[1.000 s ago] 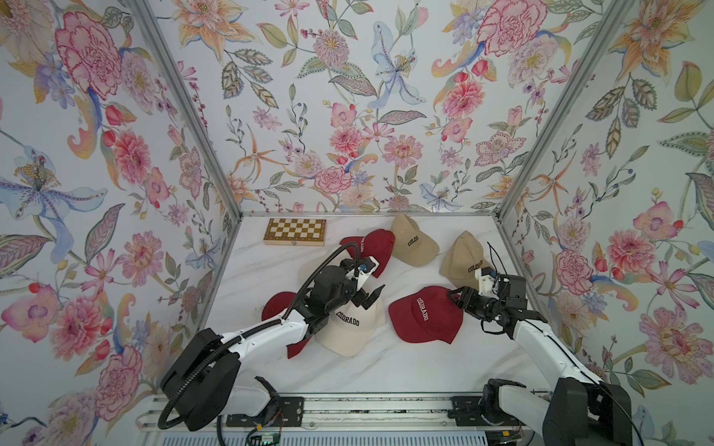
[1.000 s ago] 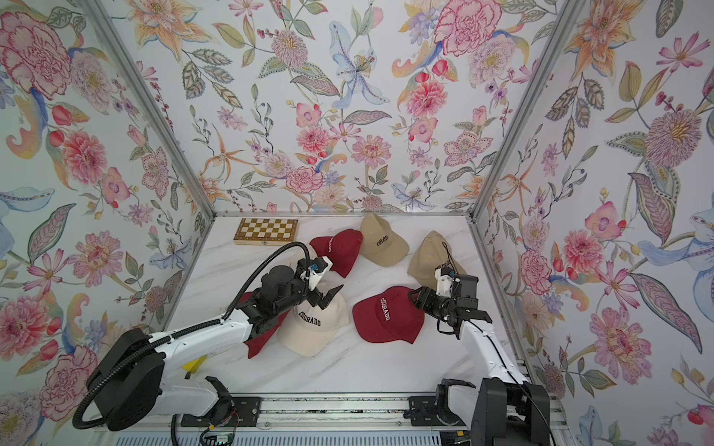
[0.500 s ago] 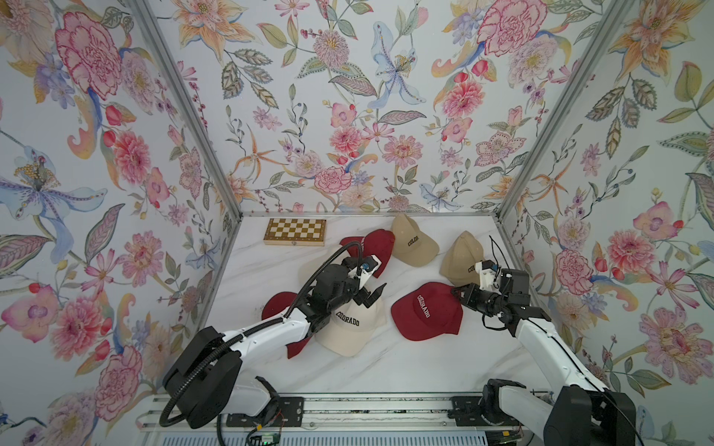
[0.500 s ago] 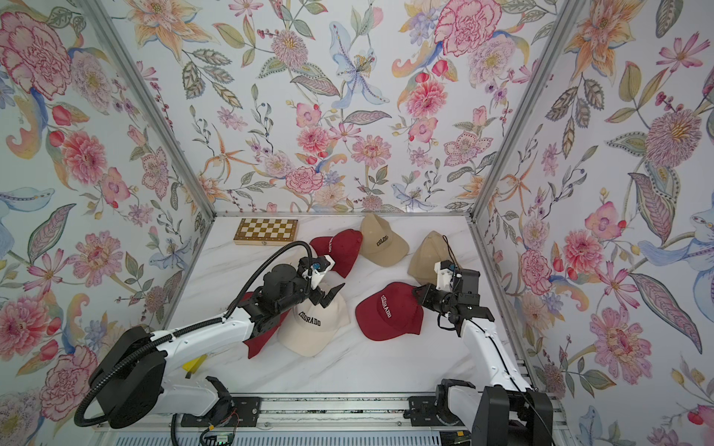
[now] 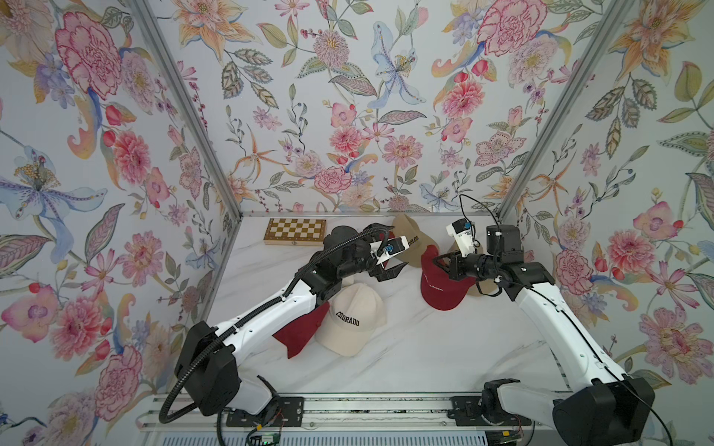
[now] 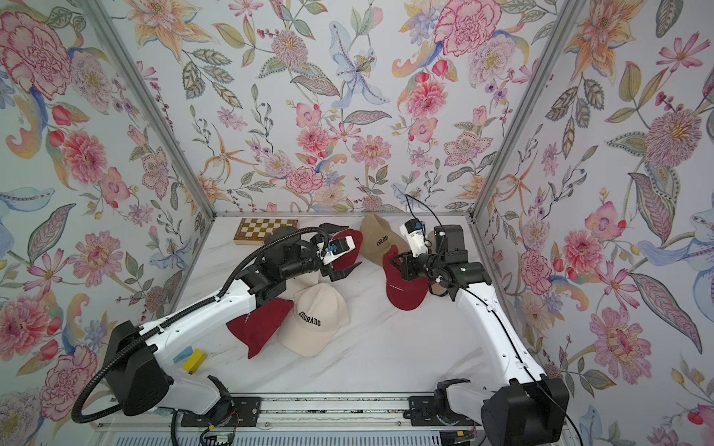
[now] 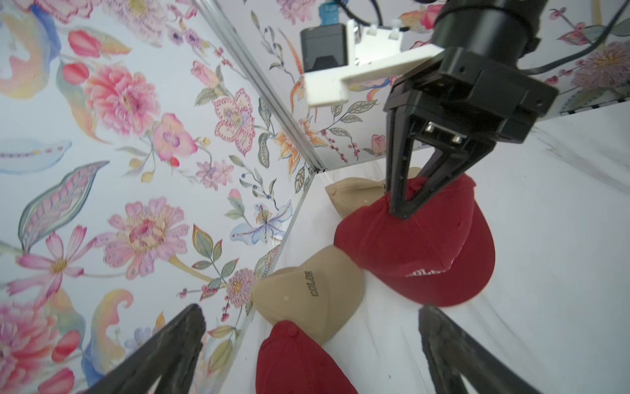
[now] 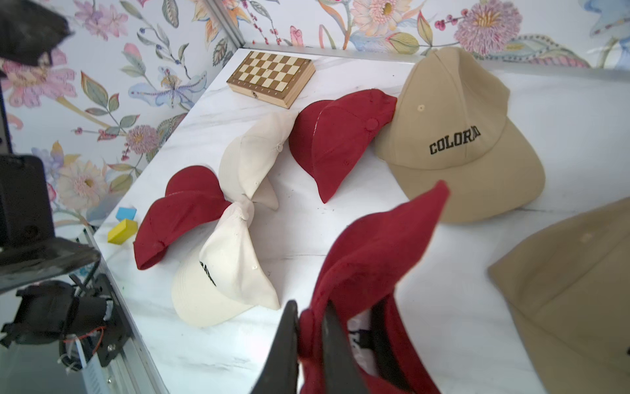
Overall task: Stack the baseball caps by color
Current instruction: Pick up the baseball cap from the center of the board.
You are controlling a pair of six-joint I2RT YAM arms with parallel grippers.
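Room: flowered wallpaper (image 5: 347,116) is closing in a white marbled table (image 5: 425,347) on three sides.
Change: the right gripper (image 5: 438,262), half open beside a flat-lying cap a second ago, is now clenching the back edge of that cap.
Held red cap (image 5: 440,289): it is tipping up at right of centre, crown pinched and brim hanging toward the near side. Whether the brim is clear of the table I cannot tell.
Right wrist view: red fabric is bunching between the two closed fingers (image 8: 289,341).
Left gripper (image 5: 391,247): it is staying spread wide and empty, hovering over the far red cap (image 6: 347,241) at far centre.
Near red cap (image 5: 301,332): it is lying at near left, partly under the left arm and touching a cream cap (image 5: 351,320).
Other caps: a second cream cap (image 8: 255,160) is lying just beyond the first. One tan cap (image 5: 413,239) is sitting at the far side, and a second tan cap (image 8: 562,290) is lying at the right, behind the right arm.
Chessboard (image 5: 295,231): it is resting untouched at far left.
Meaning: the grasp looks secured, so the red pile is probably getting started. No colour is gathered yet.
Risk: the soft crown is folding in the pinch and may slip during the carry.
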